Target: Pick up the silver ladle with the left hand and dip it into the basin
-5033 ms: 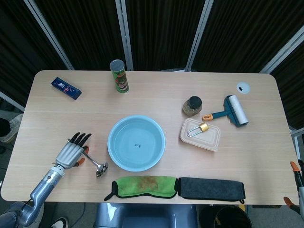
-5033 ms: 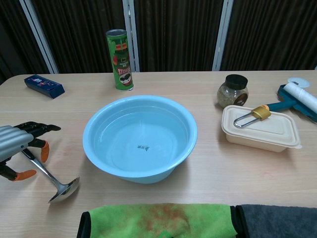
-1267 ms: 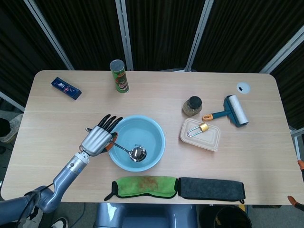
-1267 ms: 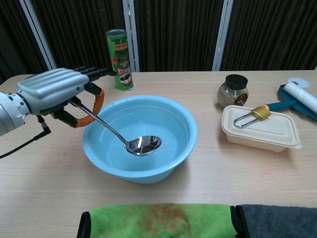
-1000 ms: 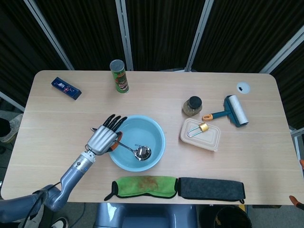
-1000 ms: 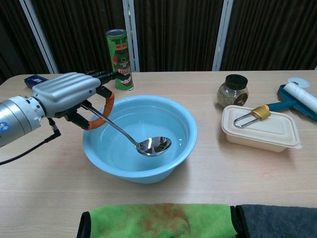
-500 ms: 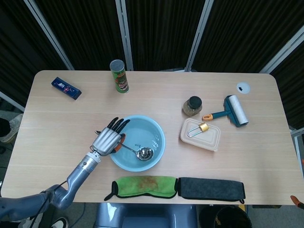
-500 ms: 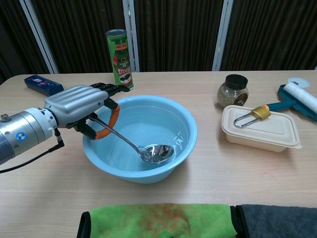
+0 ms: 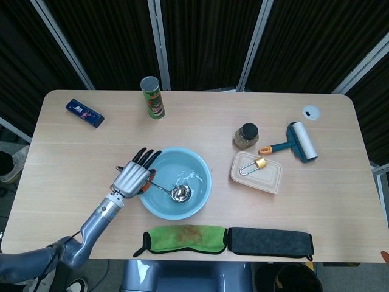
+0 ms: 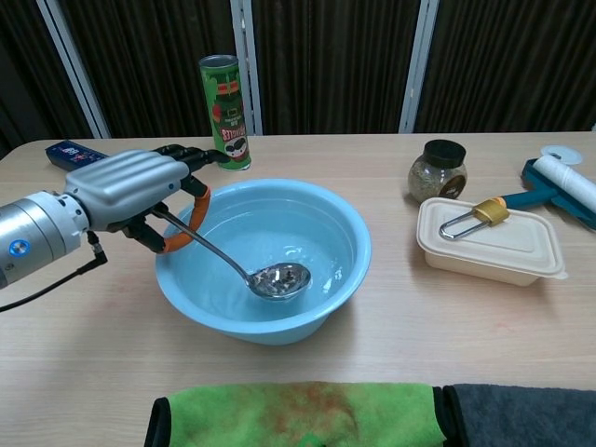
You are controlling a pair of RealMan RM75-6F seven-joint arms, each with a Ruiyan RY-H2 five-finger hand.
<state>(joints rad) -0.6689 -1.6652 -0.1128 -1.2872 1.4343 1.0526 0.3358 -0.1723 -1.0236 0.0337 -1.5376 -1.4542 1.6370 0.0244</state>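
I am holding the silver ladle (image 10: 244,265) by its handle in the left hand (image 10: 130,197), fingers wrapped around it, its bowl sitting down in the water of the blue basin (image 10: 349,244) on the counter (image 10: 447,345); the dip looks essentially done.

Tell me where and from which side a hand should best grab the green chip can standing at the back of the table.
Probably around the middle of the tall green cylindrical chip can, from its front: it stands upright with bare table around it, and only dark panels behind.
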